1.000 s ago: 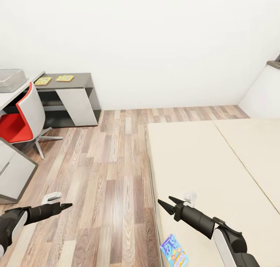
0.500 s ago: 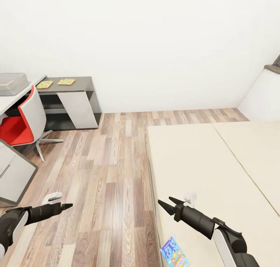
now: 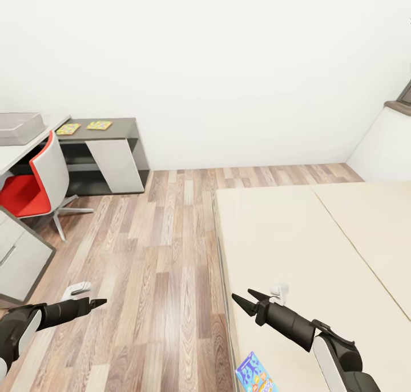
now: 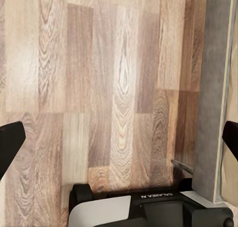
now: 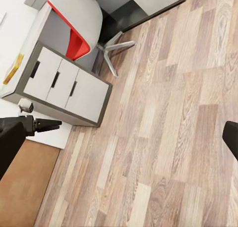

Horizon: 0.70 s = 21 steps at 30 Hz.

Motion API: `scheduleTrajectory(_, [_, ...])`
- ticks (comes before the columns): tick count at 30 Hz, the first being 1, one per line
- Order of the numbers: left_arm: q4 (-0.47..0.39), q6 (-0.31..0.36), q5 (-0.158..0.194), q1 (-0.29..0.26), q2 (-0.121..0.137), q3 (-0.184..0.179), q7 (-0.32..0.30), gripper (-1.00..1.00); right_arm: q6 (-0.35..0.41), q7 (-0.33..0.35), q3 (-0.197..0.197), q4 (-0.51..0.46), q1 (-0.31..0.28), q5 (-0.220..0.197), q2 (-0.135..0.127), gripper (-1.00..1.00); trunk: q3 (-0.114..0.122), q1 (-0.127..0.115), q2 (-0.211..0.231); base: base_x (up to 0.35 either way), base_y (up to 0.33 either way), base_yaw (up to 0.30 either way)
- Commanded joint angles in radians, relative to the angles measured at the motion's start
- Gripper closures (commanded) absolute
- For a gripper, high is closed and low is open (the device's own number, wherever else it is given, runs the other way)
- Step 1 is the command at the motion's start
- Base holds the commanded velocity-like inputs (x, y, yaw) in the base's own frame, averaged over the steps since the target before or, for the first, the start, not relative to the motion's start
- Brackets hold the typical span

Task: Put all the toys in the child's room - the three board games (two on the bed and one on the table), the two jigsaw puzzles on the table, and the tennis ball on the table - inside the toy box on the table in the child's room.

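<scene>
Down low, looking first at the left gripper (image 3: pixel 100 302): hanging over the wooden floor (image 3: pixel 165 255), near the grey drawers (image 3: pixel 20 255). Showing its two fingers (image 4: pixel 10 142) far apart in the left wrist view, holding nothing at all.

Looking next at the right gripper (image 3: pixel 242 295): hanging right at the side edge of the bed (image 3: pixel 297 238), where the bed is meeting the floor. Spreading its two pointy tips apart too, gripping nothing.

Finding one board game (image 3: pixel 255 375), blue with bright colors, lying flat on the bed at that same side edge. Sitting near the right arm, but not touching the gripper.

Going farther out, past the drawers: seeing a red and white chair (image 3: pixel 34 180) standing on the floor, pushed up beside a white desk (image 3: pixel 14 152). Spotting the grey toy box (image 3: pixel 20 120) sitting on top of that desk, well apart from the board game.

Going farther again, to the white wall (image 3: pixel 228 66): seeing a low grey table (image 3: pixel 117 132) standing against it, just beside the desk. Finding two jigsaw puzzles (image 3: pixel 68 129) lying flat on the table top, side by side, on the half nearer the toy box.

Peeking through the right wrist view: catching the drawers and the chair from above.
</scene>
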Motion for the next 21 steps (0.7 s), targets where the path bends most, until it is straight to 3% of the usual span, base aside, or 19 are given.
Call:
scheduleTrajectory(1, [0.0, 0.009, 0.006, -0.001, 0.0, 0.002, -0.002, -1.0, 0.008, 0.001, -0.001, 0.0, -0.001, -0.006, 0.0, -1.0, 0.0, 0.001, -0.002, 0.0, 0.0, 0.0])
scheduleTrajectory(21, [0.0, 0.009, 0.006, -0.001, -0.004, 0.001, -0.003, -1.0, 0.008, 0.001, -0.001, 0.0, -0.001, -0.006, 0.0, -1.0, 0.033, 0.001, -0.002, 0.0, 0.0, 0.0])
